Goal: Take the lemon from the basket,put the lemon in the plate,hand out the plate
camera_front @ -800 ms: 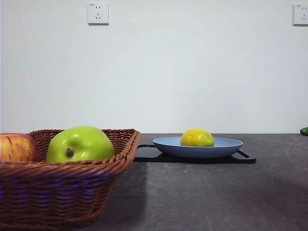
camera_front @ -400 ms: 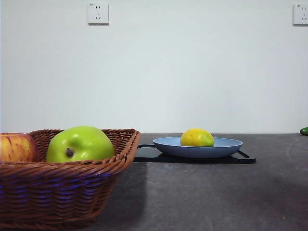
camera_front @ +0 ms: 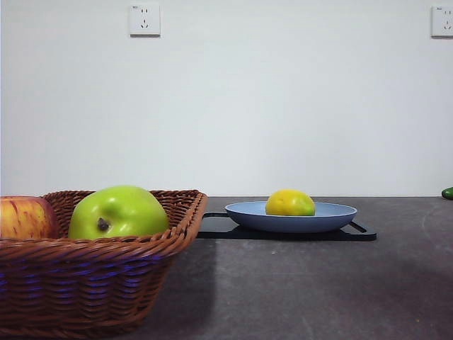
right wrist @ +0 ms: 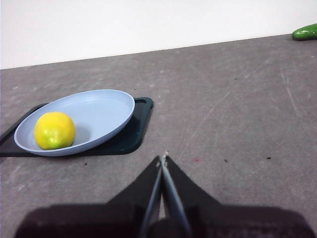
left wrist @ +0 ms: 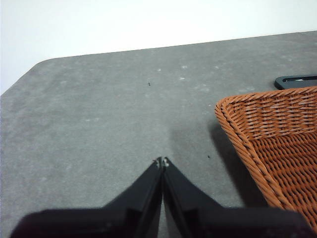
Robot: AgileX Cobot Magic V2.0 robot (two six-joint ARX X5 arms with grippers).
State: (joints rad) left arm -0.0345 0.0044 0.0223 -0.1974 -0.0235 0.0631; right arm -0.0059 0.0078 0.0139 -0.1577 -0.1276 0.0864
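At the far left of the front view stands the wide, shallow brown wicker basket (camera_front: pixel 92 283) with its thick braided rim, close to the camera on the dark grey speckled bench (camera_front: pixel 297 290). Inside it, a red-yellow apple (camera_front: pixel 25 217) shows at the left edge, a small gap from the large bright green apple (camera_front: pixel 118 211) beside it.

To the right of the basket and farther back lies a flat black tray (camera_front: pixel 357 232), and on it sits the round matte light-blue plate (camera_front: pixel 333 216). The small oval yellow lemon (camera_front: pixel 289 202), greenish at one side, rests in the plate, not in the basket. At the far right edge a bit of a dark green object (camera_front: pixel 447 193) lies on the bench; what it is cannot be told.

The left claw (left wrist: pixel 162 162) hangs over bare bench just beside a corner of the basket, its two black jaws pressed together with nothing between them. The right claw (right wrist: pixel 163 159) hangs over bare bench near the tray, apart from the plate, jaws likewise pressed together and empty.

Two white wall sockets (camera_front: pixel 144 19) sit high on the pale wall behind.
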